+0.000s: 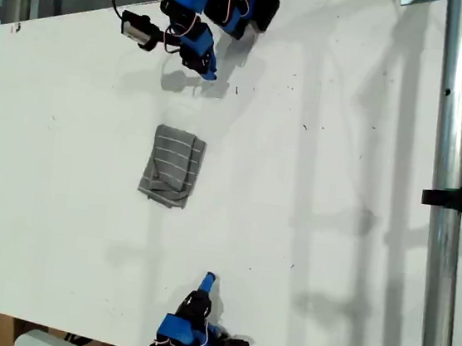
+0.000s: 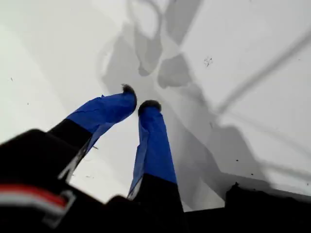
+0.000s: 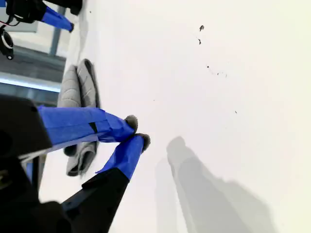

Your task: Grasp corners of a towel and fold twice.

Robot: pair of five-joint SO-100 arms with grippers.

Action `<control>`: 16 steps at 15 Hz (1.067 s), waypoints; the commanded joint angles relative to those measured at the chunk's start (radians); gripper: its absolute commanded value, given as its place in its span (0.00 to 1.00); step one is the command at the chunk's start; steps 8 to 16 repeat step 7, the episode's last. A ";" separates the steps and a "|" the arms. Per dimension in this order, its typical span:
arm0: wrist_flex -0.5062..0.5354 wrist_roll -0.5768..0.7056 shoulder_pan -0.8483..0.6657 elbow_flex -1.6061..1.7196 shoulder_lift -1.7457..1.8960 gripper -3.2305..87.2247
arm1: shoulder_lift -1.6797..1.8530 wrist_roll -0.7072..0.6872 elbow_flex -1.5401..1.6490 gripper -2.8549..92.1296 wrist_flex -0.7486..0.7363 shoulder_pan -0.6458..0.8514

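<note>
the exterior view takes in the whole white tabletop with the towel lying flat on it, clear of both arms. in that view the first hand hangs well apart from the towel, toward the view's top, and the second hand sits well apart from the towel on the opposite side, toward the view's bottom, its tip pointing at the cloth. a metal pole stands far from the towel at the exterior view's right.

the first wrist view shows none of the towel, only bare tabletop, grey shadows and the hand's two blue fingers, whose tips are drawn almost together with a thin gap and nothing between them. the second wrist view does show the towel, beyond its own fingers, with the other arm farther off past the cloth. the second hand's tips meet, empty and clear of the fabric.

the towel is grey with thin pale stripes. in the exterior view it is a small folded rectangle, slightly tilted, with an upper layer lying on a lower one. seen low from the second wrist view, its edge reads as soft rolled folds, thick and stacked.
</note>
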 commanded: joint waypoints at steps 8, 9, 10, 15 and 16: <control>0.003 -0.002 0.002 0.008 0.002 0.04 | 0.551 0.202 0.037 0.08 0.270 -0.399; 0.003 -0.002 0.002 0.008 0.002 0.04 | 0.551 0.202 0.037 0.08 0.270 -0.399; 0.003 -0.002 0.002 0.008 0.002 0.04 | 0.551 0.202 0.037 0.08 0.270 -0.399; 0.003 -0.002 0.002 0.008 0.002 0.04 | 0.551 0.202 0.037 0.08 0.270 -0.399; 0.003 -0.002 0.002 0.008 0.002 0.04 | 0.551 0.202 0.037 0.08 0.270 -0.399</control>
